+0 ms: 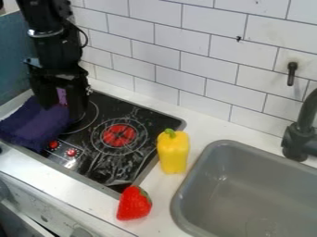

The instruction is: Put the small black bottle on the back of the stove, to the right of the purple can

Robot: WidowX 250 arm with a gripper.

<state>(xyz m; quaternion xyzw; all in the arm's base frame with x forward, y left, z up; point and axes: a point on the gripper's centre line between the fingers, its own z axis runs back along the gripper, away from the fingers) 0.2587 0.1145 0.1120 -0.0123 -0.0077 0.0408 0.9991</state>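
Note:
The black gripper (60, 102) hangs at the left over the stove, low at the right part of a dark purple cloth (34, 121). Its two fingers stand apart, open, with a lighter purple patch between them; whether they touch the cloth cannot be told. Rumpled, the cloth lies over the stove's left corner and front edge. A yellow bell pepper (173, 152) with a green stem is on the counter between stove and sink. Nearer the front edge lies a red strawberry (134, 203), beside the stove's front right corner.
The black stove top (127, 115) has red burner markings and two red knob marks near the cloth. A grey sink (244, 152) with a dark faucet (300, 134) is at the right. Behind the counter rises a white tiled wall (210, 69).

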